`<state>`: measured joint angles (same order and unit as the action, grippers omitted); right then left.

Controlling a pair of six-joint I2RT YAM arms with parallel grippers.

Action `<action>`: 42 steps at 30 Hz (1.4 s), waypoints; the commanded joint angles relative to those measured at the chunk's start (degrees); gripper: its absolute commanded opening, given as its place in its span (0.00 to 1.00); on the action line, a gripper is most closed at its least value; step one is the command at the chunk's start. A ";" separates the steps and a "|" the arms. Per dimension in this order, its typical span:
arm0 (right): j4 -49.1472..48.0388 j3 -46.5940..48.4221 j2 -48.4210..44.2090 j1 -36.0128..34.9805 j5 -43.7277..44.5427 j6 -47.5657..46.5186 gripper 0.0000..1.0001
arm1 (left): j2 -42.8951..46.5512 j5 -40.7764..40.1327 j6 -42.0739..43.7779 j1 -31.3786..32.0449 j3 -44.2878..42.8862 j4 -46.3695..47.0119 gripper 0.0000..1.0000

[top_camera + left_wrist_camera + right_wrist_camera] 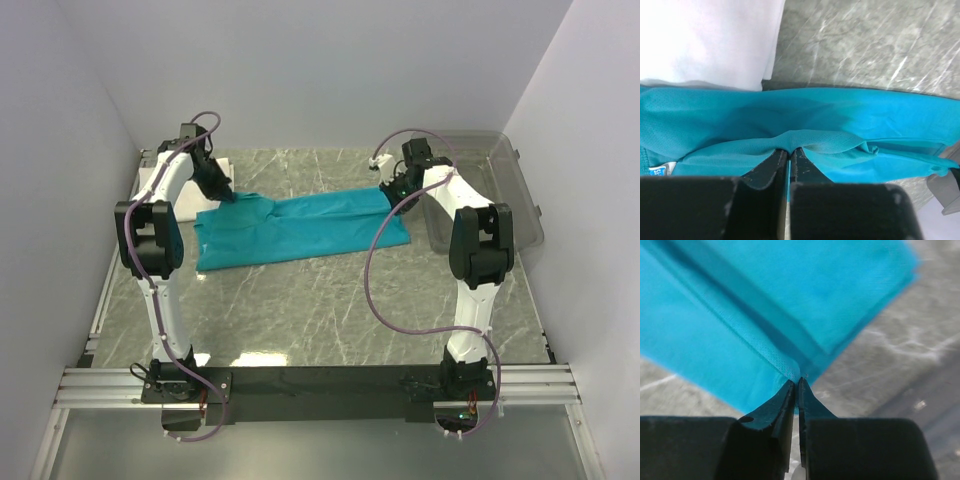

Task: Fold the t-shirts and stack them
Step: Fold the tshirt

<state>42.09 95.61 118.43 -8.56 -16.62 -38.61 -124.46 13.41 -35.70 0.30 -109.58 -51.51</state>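
At opposite ends of the teal t-shirt (300, 228), left fingers (767, 171) and right fingers (777, 409) pinch its edges.

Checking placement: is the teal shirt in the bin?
No, the teal shirt lies on the table, left of the bin.

Near-closed jaws pinching teal t-shirt (740, 305) hem (folded layers above), marbled table (900, 370) behind
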 commanded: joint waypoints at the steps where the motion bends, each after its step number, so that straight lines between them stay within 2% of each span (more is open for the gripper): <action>1: -7.28 1.50 -1.10 -0.67 5.54 5.56 0.12 | 1.50 0.21 -0.24 -0.21 -3.27 2.72 0.08; 5: -6.84 2.91 -0.57 -1.29 6.78 5.83 0.22 | 0.63 1.09 0.37 -0.21 -6.17 1.85 0.15; 6: -6.49 3.17 -0.31 -1.37 7.04 5.74 0.33 | 0.54 1.35 0.46 -0.21 -6.52 1.76 0.16; 7: -6.32 3.70 -0.22 -1.29 7.30 5.74 0.36 | 0.45 1.53 0.46 -0.21 -7.05 1.67 0.18; 14: -7.55 2.91 -1.71 -1.37 8.36 6.62 0.41 | 1.24 0.57 1.43 -0.21 -8.45 1.50 0.24; 17: -5.10 3.35 -3.11 -1.37 2.76 5.05 0.42 | 4.39 -3.38 2.83 -0.21 -8.81 1.41 0.28; 18: -0.99 3.87 -3.82 -1.29 0.04 3.56 0.42 | 5.88 -4.61 3.27 -0.21 -7.33 2.02 0.30; 19: 1.74 4.14 -4.08 -1.37 -6.69 -0.63 0.42 | 7.64 -5.66 3.62 -0.21 -5.57 2.81 0.35; 21: 7.63 3.10 -5.39 -1.29 -12.44 -4.18 0.44 | 14.92 -7.25 3.62 -0.21 -0.23 5.44 0.42; 22: 8.53 1.78 -6.19 -1.29 -14.99 -6.80 0.44 | 17.74 -7.69 3.19 -0.21 6.85 8.50 0.50; 23: 8.97 0.12 -7.15 -1.37 -18.32 -7.96 0.45 | 23.25 -7.61 2.75 -0.21 10.66 9.75 0.53; 24: 8.63 -3.99 -9.42 -1.37 -19.66 -9.36 0.46 | 25.91 -6.91 2.40 -1.77 18.45 10.80 0.53; 26: 6.62 -8.84 -11.81 -1.38 -20.20 -12.97 0.48 | 33.10 -5.86 1.25 -2.58 26.04 12.04 0.53; 27: 5.21 -12.43 -13.39 -1.37 -19.94 -14.29 0.49 | 35.23 -4.89 1.08 -2.93 33.31 12.48 0.53; 30: 2.23 -15.97 -13.85 -1.37 -16.71 -16.24 0.50 | 41.05 -2.52 1.07 -4.42 45.02 15.20 0.52; 35: 1.34 -11.68 -10.68 -1.20 -13.00 -10.09 0.49 | 39.30 -4.53 3.88 -5.04 47.62 15.73 0.50; 42: -5.43 -11.15 -10.68 -1.29 -5.62 3.36 0.48 | 31.31 -8.57 7.05 -5.22 42.09 15.83 0.47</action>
<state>41.45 82.02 107.90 -9.63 -26.39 -42.06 -91.31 6.94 -31.48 -4.71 -63.29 -38.04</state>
